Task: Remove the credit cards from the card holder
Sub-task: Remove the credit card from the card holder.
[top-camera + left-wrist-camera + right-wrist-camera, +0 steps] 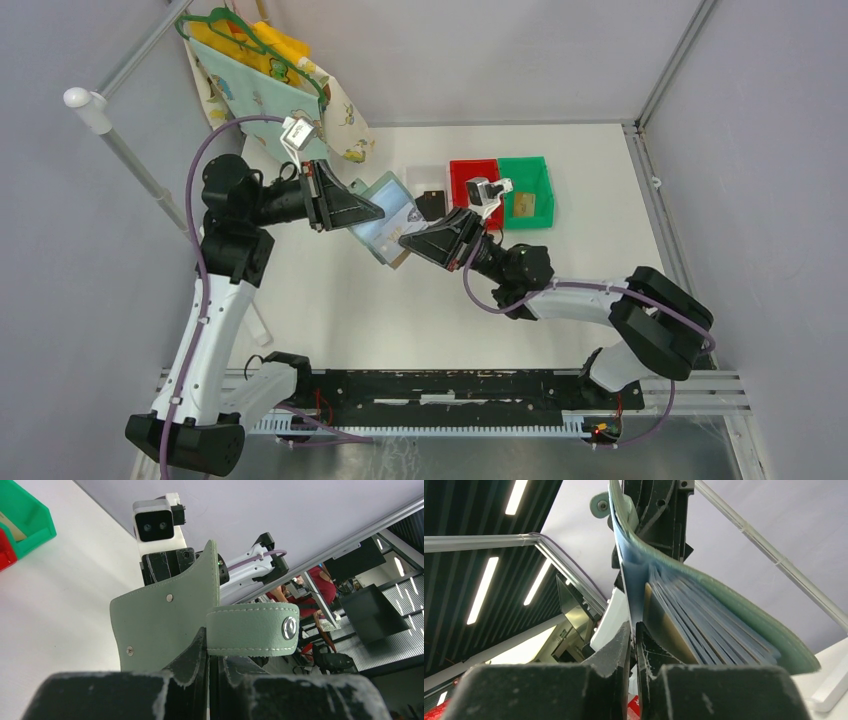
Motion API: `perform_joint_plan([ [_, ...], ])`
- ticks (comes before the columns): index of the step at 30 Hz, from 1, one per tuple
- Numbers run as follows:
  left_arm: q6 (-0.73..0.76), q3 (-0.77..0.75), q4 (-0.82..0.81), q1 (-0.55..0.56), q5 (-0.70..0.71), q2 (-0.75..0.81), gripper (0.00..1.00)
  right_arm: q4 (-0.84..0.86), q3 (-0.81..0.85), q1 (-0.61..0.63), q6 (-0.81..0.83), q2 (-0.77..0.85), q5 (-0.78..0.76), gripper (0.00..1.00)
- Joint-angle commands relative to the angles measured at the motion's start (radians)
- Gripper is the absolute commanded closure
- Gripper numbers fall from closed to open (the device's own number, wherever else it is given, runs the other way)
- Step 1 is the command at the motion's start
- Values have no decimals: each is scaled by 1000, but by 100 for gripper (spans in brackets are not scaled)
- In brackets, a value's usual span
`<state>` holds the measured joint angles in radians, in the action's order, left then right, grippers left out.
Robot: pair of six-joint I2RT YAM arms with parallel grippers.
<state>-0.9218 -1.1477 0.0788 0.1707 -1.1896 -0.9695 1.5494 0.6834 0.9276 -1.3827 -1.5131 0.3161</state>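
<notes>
- The left pincer [374,213] [207,652] is clamped on the cover of the card holder [388,195] [165,625] and holds it raised off the surface [400,320].
- The holder hangs open between the two pincers, its grey-green cover outward and its clear pockets fanned out.
- Just right of the left pincer's tips, the holder's strap [250,630] sticks out sideways with a metal snap button [289,628] at its end.
- The right pincer [406,243] [633,635] meets the holder [724,625] from the opposite side. Its tips are closed on a thin bluish leaf at the edge of the pocket stack; I cannot tell whether a card sits inside that leaf.
- A tan credit card [669,630] sits in a pocket just right of the right pincer's tips, with more pockets layered beyond it.
- Beyond the right pincer stand a red bin [470,165] and, touching it, a green bin [540,170] [30,515].
- A loose tan card [522,205] lies in the green bin.
- A small black object [432,203] lies near the red bin, just past the right pincer.
</notes>
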Motion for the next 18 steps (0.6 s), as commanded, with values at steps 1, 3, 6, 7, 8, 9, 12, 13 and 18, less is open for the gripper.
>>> perform_joint_plan([
  [1,18,-72,-9,-9,-27,0,98,181,-41,1,3,52,22,89],
  [3,48,-87,21,-14,-27,-6,98,175,-61,-8,5,70,26,92],
  [6,87,-98,55,-19,-31,-9,98,156,-94,-31,7,104,46,97],
  [7,104,-103,78,-21,-33,-10,98,149,-109,-40,6,119,56,99],
  [8,125,-109,98,-25,-35,-12,98,134,-128,-55,7,138,68,100],
  [9,151,-119,126,-26,-37,-15,98,113,-144,-75,7,163,80,100],
  [12,272,-156,244,-33,-31,-27,98,14,-191,-142,17,248,128,100],
  [13,313,-171,283,-35,-28,-32,98,-42,-197,-170,31,282,154,100],
  [18,520,-232,464,-42,5,-53,98,-678,-77,-311,286,408,331,100],
])
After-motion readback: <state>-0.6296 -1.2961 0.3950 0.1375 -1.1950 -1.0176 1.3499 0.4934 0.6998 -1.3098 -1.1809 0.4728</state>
